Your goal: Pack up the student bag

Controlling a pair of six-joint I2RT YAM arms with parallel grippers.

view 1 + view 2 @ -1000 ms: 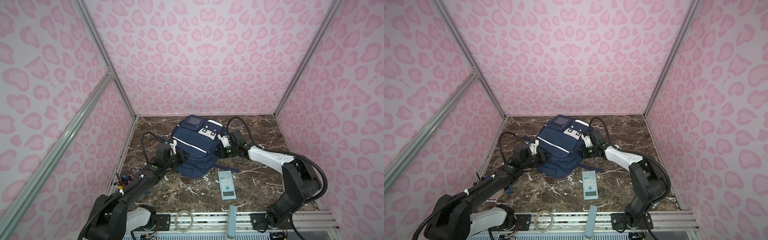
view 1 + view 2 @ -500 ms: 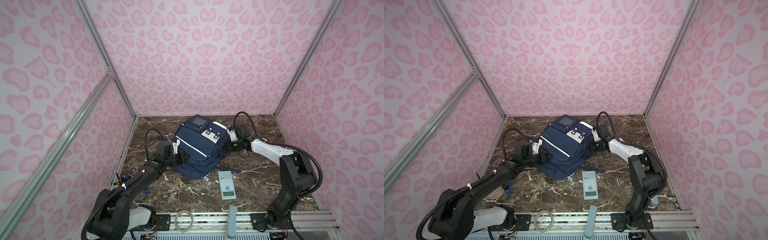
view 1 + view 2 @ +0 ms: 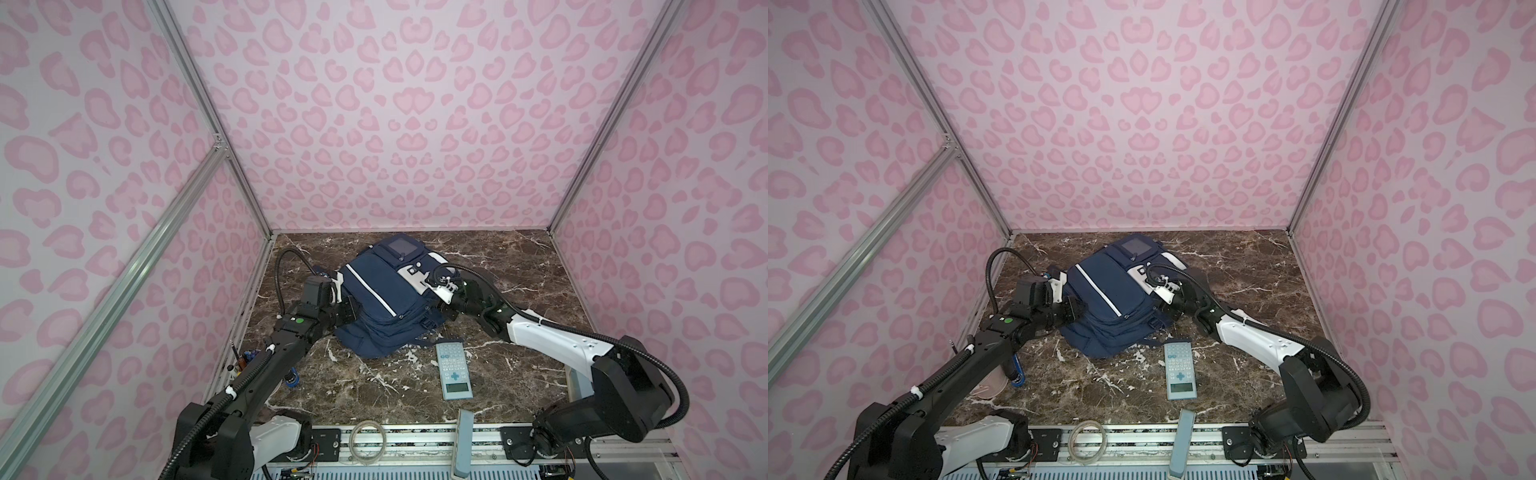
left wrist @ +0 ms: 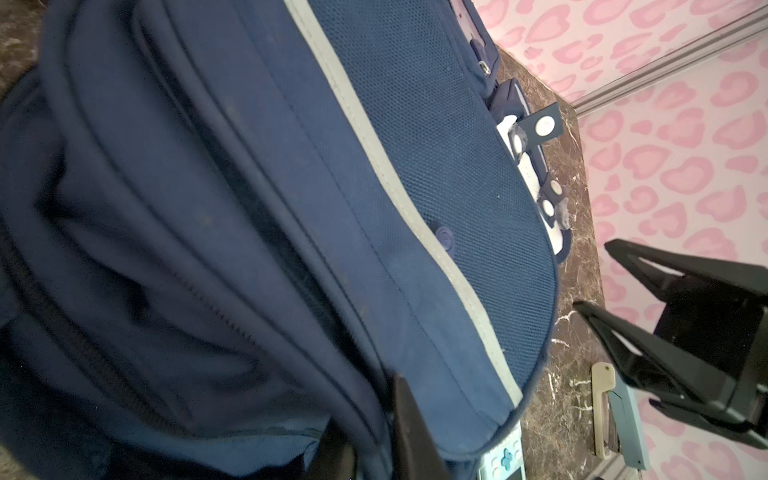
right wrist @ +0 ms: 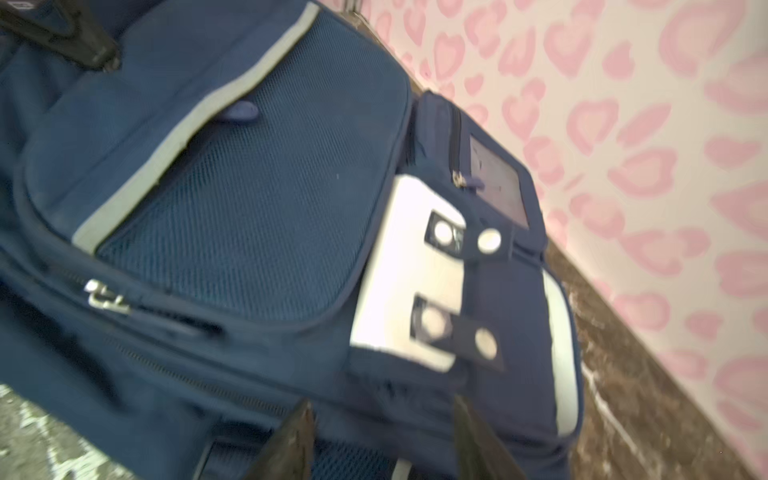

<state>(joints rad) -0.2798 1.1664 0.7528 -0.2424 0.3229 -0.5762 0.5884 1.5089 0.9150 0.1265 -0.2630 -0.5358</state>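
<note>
Right gripper (image 5: pixel 382 403) parted on outstretched right arm (image 3: pixel 557 340).

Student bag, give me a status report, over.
Left hand at student bag left edge, jaws nearly together, grip unclear. Right hand open, astride right edge. Bag lying front-up. Calculator outside, beside it, clear of both hands.

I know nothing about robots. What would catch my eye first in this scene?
Pink heart-spotted walls box everything in. On the brown marble-look tabletop lies a white-striped navy-blue fabric backpack, with the left end effector and right end effector of two black-and-white arms at its opposite sides. A flat pale-blue calculator lies just in front of it, towards the arms' bases.
</note>
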